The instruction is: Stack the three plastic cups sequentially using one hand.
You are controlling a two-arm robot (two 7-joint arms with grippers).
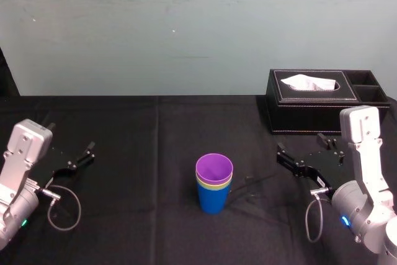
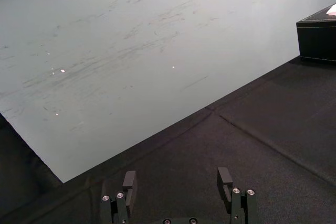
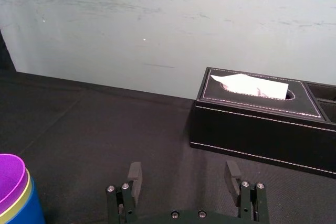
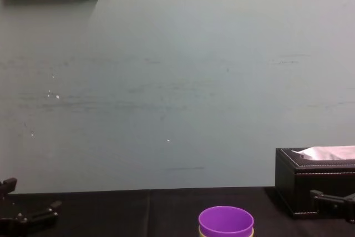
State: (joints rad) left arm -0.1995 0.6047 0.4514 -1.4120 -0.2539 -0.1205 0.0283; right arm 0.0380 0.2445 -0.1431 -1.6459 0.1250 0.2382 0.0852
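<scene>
Notice the stack before you: the purple cup [image 1: 214,167] sits in the yellow-green cup [image 1: 214,185], just a rim strip of it visible, inside the blue cup [image 1: 214,200]. Your right gripper [image 3: 182,174] hangs empty beside it, jaws apart; the left gripper [image 2: 176,179], likewise spread, rests far left.

Three cups: one purple cup [image 1: 214,167], one yellow-green cup [image 1: 213,185], one blue cup [image 1: 214,202]. One tissue box [image 1: 313,100]. Two grippers: left gripper [image 2: 177,177], right gripper [image 3: 182,169]. One desk [image 1: 124,215].
</scene>
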